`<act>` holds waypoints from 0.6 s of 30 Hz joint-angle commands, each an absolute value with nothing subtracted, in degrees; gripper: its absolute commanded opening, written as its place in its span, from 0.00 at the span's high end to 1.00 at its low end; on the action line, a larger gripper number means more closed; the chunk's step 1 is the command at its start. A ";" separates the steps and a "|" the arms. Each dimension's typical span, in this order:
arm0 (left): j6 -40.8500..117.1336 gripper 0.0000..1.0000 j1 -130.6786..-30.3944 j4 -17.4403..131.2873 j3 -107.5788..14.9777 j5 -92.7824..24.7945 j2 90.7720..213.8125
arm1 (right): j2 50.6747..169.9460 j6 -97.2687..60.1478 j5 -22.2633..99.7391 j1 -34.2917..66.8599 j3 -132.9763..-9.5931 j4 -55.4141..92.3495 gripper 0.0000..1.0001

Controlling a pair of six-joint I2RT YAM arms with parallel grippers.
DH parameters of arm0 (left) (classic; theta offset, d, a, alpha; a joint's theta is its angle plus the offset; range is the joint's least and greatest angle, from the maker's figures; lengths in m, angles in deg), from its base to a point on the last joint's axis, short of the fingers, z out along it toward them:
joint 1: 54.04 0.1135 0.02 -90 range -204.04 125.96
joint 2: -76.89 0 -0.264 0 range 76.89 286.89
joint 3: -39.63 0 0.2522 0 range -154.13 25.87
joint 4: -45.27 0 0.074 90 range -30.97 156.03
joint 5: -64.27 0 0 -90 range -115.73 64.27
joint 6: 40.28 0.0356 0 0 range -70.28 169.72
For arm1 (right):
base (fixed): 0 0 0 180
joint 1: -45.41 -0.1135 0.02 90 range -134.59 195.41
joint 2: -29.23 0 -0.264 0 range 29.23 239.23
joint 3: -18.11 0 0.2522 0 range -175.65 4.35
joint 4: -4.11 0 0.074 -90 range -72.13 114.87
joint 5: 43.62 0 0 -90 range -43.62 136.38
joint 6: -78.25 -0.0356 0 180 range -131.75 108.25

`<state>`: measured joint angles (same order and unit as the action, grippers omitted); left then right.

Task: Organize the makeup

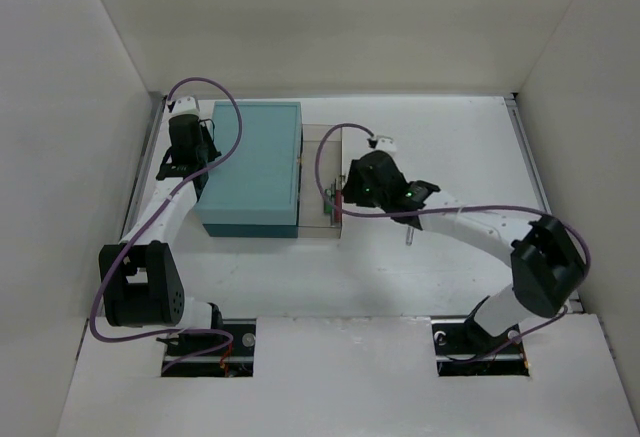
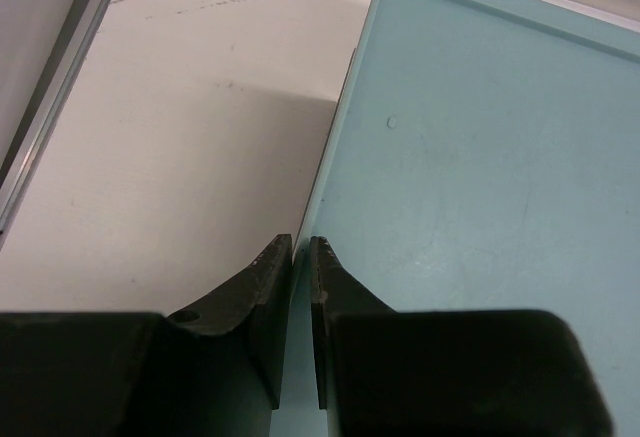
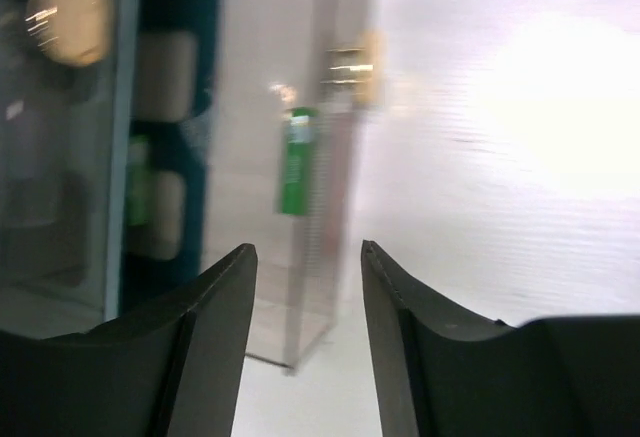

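The teal box [image 1: 250, 169] stands left of centre with its clear drawer [image 1: 320, 182] pulled out to the right. Small green and red makeup pieces [image 1: 328, 202] lie in the drawer's near end. My right gripper [image 1: 338, 203] hovers at that end, open and holding nothing. In the right wrist view the right gripper [image 3: 307, 247] faces the drawer's clear wall [image 3: 320, 237], with a green tube [image 3: 296, 162] behind it, blurred. My left gripper [image 1: 207, 157] is at the box's left edge. In the left wrist view the left gripper [image 2: 300, 242] is shut on the teal box's edge.
A small thin light object [image 1: 408, 235] lies on the white table [image 1: 440, 157] under my right forearm. White walls close in the left, right and back. A blurred peach round shape [image 3: 65, 12] shows through the box side.
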<state>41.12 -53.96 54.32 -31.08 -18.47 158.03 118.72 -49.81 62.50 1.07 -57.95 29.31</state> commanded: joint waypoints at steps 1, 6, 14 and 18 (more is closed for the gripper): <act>40.58 0.90 -56.28 66.23 -28.01 -23.10 158.54 | 113.97 -53.40 67.55 6.07 -51.57 33.42 0.47; 40.58 0.90 -56.36 66.15 -28.01 -23.10 158.71 | 109.39 -57.18 68.00 12.75 -41.89 36.15 0.42; 40.67 0.90 -56.54 66.23 -28.18 -23.10 158.89 | 108.42 -59.29 67.56 16.28 -36.26 35.19 0.47; 40.67 0.90 -56.54 66.24 -28.18 -23.10 158.45 | 108.77 -60.35 67.38 16.54 -36.61 35.63 0.47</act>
